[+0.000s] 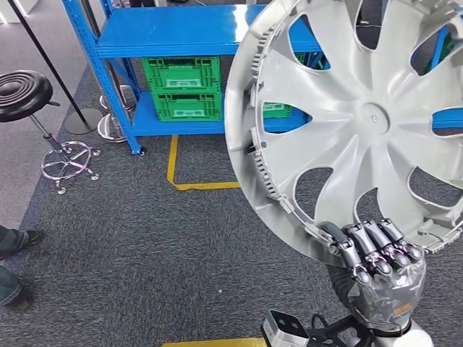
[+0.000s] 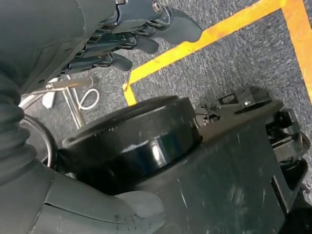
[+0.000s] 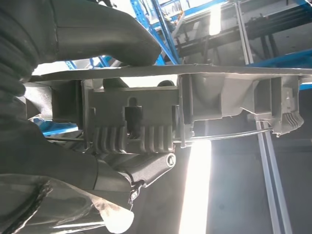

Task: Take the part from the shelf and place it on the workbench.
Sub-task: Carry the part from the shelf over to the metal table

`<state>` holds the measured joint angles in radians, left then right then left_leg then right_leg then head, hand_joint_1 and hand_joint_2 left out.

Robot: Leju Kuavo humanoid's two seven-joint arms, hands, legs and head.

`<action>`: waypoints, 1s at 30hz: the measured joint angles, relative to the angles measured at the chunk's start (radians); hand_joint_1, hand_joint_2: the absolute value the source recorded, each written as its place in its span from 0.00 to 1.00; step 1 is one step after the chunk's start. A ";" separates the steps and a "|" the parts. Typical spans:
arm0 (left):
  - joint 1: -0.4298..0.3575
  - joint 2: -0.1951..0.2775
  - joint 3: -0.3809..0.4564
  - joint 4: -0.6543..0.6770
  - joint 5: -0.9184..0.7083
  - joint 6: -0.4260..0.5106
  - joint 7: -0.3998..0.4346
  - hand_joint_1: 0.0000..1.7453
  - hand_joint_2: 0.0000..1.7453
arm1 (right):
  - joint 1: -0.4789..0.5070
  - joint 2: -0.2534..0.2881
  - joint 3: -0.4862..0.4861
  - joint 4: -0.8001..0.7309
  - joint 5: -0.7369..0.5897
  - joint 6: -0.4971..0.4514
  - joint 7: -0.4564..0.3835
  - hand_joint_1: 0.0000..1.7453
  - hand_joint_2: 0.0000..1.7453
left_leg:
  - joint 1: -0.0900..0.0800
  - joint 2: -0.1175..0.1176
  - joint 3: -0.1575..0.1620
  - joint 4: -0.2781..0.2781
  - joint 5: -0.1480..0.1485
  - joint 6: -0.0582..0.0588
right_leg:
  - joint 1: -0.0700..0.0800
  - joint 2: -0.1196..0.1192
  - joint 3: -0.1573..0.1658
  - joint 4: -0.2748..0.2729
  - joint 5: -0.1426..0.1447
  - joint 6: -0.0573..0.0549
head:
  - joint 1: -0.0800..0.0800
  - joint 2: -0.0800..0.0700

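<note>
The part is a large silver wheel cover [image 1: 360, 123] with curved spokes, held upright and tilted at the right of the head view. My right hand [image 1: 377, 271] grips its lower rim from below, fingers hooked over the edge. The right wrist view looks edge-on along the wheel cover's rim [image 3: 206, 97], with the thumb [image 3: 110, 39] on one side and the fingers [image 3: 121, 175] on the other. My left hand [image 2: 121, 34] hangs over the carpet, fingers loosely extended and apart, holding nothing.
A blue shelf [image 1: 180, 32] stands ahead with green crates [image 1: 183, 87] on its lower level. A black stool [image 1: 24, 94] is at the left, and a person's shoes [image 1: 14, 267] at the left edge. Yellow floor tape [image 1: 191, 184] marks the grey carpet.
</note>
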<state>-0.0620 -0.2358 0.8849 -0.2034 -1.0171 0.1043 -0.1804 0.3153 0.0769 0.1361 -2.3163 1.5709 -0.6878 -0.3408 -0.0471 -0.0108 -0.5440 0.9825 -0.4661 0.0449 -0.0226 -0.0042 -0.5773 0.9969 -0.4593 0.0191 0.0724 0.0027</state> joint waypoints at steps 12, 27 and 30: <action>-0.001 -0.010 0.018 0.000 -0.031 -0.008 0.000 0.00 1.00 | 0.014 0.002 -0.001 -0.006 0.000 0.000 0.029 1.00 1.00 | 0.003 0.001 0.000 0.000 0.002 -0.003 | 0.003 0.000 0.000 0.000 0.001 0.000 | 0.000 0.000; -0.002 -0.010 0.018 0.000 -0.060 -0.010 -0.015 0.00 1.00 | 0.015 0.002 -0.001 -0.005 0.000 0.000 0.070 1.00 1.00 | 0.003 0.001 -0.003 0.005 0.001 -0.002 | 0.002 0.000 0.001 -0.002 0.007 0.006 | -0.001 0.000; -0.002 -0.010 0.018 0.000 -0.064 -0.011 -0.016 0.00 1.00 | 0.015 0.002 -0.001 -0.005 0.000 0.000 0.076 1.00 1.00 | 0.003 0.002 -0.004 0.006 0.003 0.003 | 0.001 0.002 0.001 -0.004 0.011 0.012 | -0.001 0.000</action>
<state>-0.0645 -0.2461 0.9026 -0.2029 -1.0806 0.0936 -0.1964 0.3304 0.0790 0.1347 -2.3210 1.5712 -0.6878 -0.2652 -0.0444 -0.0087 -0.5479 0.9885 -0.4635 0.0481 -0.0214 -0.0018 -0.5765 0.9929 -0.4486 0.0314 0.0716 0.0027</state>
